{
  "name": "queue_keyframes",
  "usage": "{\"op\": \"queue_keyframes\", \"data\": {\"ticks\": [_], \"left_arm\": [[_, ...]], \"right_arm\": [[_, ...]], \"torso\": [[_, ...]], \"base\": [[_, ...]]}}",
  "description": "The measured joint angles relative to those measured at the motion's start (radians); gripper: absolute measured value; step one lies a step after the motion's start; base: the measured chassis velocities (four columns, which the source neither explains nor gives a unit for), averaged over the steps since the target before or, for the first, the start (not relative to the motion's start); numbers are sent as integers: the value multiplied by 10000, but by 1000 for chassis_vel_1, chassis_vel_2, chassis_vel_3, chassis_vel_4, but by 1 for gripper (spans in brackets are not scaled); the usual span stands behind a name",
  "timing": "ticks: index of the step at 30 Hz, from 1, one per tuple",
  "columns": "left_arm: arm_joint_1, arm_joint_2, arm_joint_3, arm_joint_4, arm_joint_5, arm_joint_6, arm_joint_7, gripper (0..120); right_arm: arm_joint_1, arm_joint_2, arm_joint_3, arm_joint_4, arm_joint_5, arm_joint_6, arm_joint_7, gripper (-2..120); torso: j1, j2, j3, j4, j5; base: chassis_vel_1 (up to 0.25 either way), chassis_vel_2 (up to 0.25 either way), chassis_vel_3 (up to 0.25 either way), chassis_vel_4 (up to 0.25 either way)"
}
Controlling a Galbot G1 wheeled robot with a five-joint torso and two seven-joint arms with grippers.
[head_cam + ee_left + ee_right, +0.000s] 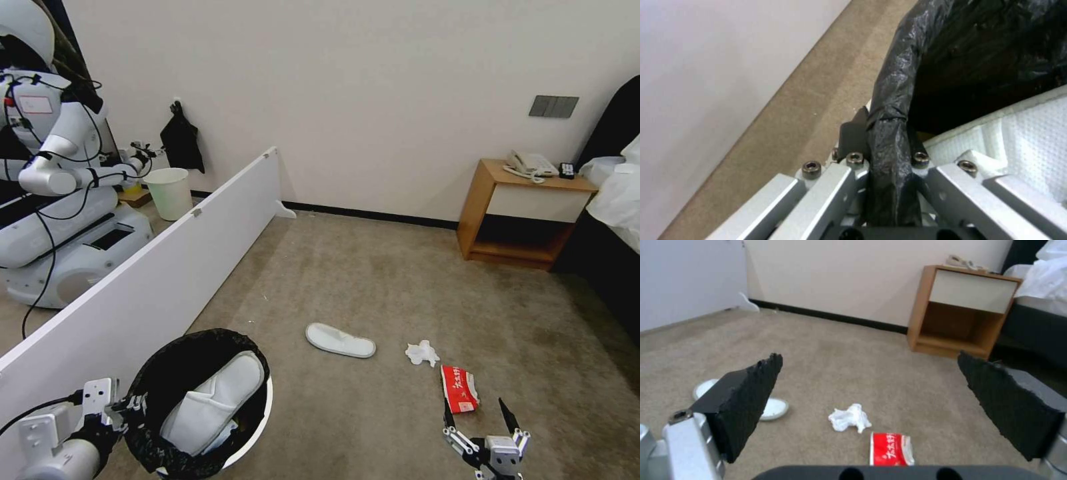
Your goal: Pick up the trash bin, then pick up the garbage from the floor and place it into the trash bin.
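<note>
The left gripper is sitting low at the robot's left, its 2 fingers pinching closed on the trash bin rim. The right gripper is hanging low at the right, its 2 fingers spreading wide apart, holding nothing.

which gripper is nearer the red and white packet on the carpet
The right. The right gripper hangs open just short of the red-white packet, on the robot's side of it. The left gripper is far off to the left, shut on the trash bin rim.
</note>
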Motion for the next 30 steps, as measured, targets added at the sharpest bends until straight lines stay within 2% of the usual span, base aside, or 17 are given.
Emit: {"op": "queue_keyframes", "data": {"ticks": [30], "left_arm": [[9, -66, -45, 25, -35, -48, -24, 3]], "right_arm": [[37, 0, 70, -201, 262, 83, -286, 100]], "torso": [[0, -1, 0, 1, 0]], "base": [[0, 0, 0, 0]]}}
